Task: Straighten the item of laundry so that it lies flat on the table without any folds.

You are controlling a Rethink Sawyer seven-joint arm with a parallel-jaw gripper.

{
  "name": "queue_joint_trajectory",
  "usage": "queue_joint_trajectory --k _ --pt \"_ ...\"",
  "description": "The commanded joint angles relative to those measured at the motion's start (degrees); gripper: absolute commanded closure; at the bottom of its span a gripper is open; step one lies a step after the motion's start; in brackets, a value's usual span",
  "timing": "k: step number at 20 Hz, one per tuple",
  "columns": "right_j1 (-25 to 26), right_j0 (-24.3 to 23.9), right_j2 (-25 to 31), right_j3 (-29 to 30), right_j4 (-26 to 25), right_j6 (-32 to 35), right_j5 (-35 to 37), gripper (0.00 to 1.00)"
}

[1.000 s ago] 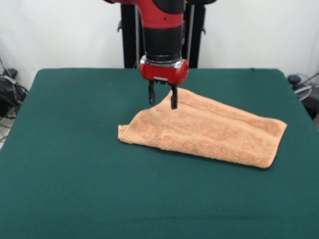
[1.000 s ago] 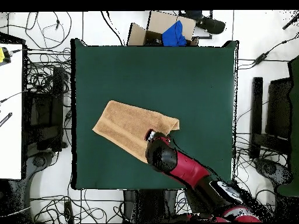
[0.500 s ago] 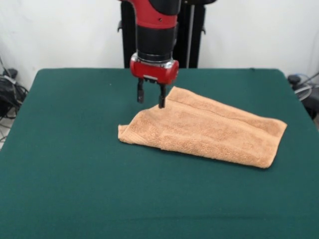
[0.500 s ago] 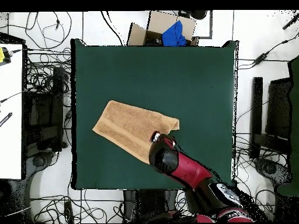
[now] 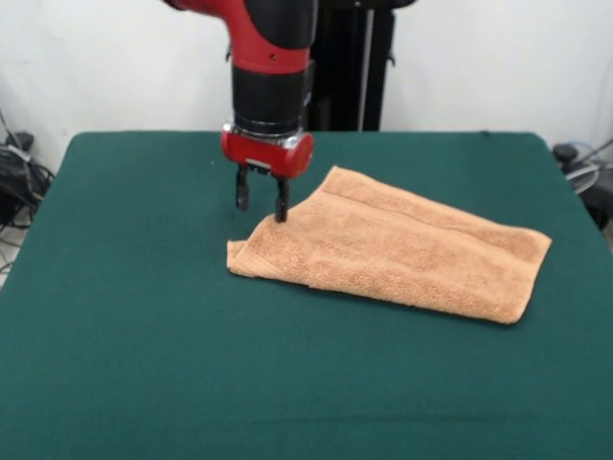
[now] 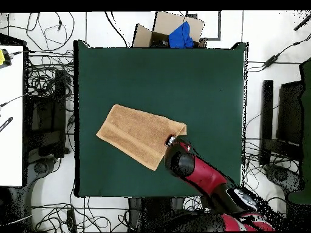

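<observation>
My claw [image 5: 261,199] hangs straight down from my red and black arm [image 5: 271,67], its two dark fingers [image 5: 282,201] parted with a narrow gap of green showing between them and nothing gripped. In the front view the fingertips sit just off the towel's folded edge, above the dark green table [image 5: 124,316], near the towel's left corner; whether the nearer finger touches the cloth I cannot tell.

The orange-tan terry hand towel [image 5: 402,251] lies on the table a little right of centre in that view, folded over on itself rather than spread out. A ridge runs lengthwise across its top where one layer overlaps another, and a woven band shows near its left end. Its left corner is rounded and doubled; its right end reaches toward the table's right edge but stops well short of it.

From overhead, the towel [image 6: 136,135] sits as a slanted four-sided shape in the table's [image 6: 200,79] lower left part, and my wrist covers part of its right edge, where my claw [image 6: 170,141] peeks out at the cloth's edge.

Beyond the table's top edge in the overhead view stands a cardboard box [image 6: 159,27] with a blue cloth [image 6: 181,36] in it.
</observation>
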Motion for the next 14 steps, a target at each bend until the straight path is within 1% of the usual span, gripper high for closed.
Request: queue_joint_trajectory --k 1,8,14 --pt "5.75 -1.98 4.98 -4.82 -1.59 11.51 -4.37 0.00" --pt "6.27 -3.02 6.31 -3.54 -1.80 12.47 -5.55 0.00" --pt "6.08 -5.79 10.63 -1.02 -2.99 14.65 -6.87 0.00"
